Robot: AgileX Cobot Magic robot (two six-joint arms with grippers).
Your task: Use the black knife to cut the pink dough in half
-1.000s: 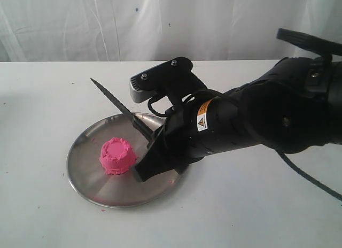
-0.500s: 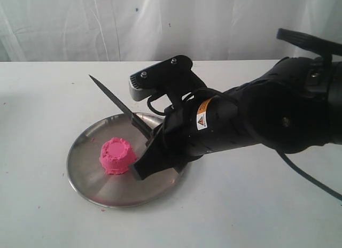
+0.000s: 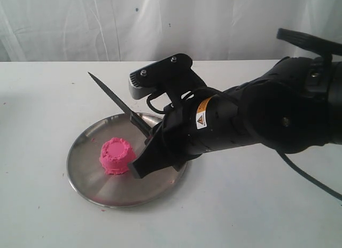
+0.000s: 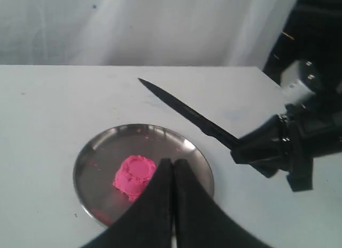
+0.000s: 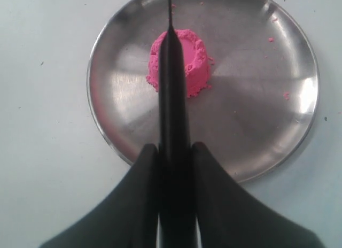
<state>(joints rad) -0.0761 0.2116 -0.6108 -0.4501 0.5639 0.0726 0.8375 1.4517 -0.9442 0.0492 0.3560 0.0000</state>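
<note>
- Risk, plate: the steel plate [image 3: 85,152] lies loose on the white tabletop [image 3: 43,109] with nothing bracing it. I judge a slanted push from the blade could slide it sideways and drag the cut off line
- Risk, spare arm: my left end effector [image 4: 172,165] hangs beside the plate with its fingers pressed together on nothing, so it gives no support. If I bring it in to steady the rim, it could meet the right arm
- Risk, knife: my right end effector [image 5: 175,152] is clamped on the handle of the black knife [image 3: 115,98]. The blade juts forward, tilted tip-up, and is clear of the dough. A slim handle between flat pads may pivot under load, and the edge would then roll over instead of biting
- Risk, dough: the pink dough [image 3: 116,155] looks grainy and soft, so a slow press may squash or crumble it rather than part it. In the right wrist view the blade lies across the middle of the dome, so the aim looks fair
- Container: the plate is the only one in view
- Contents: the dough, whole and uncut, a dome with a flat top, sits left of the plate's centre in the exterior view
- Contents, small: pink crumbs [image 5: 271,39] lie scattered on the bare metal
</note>
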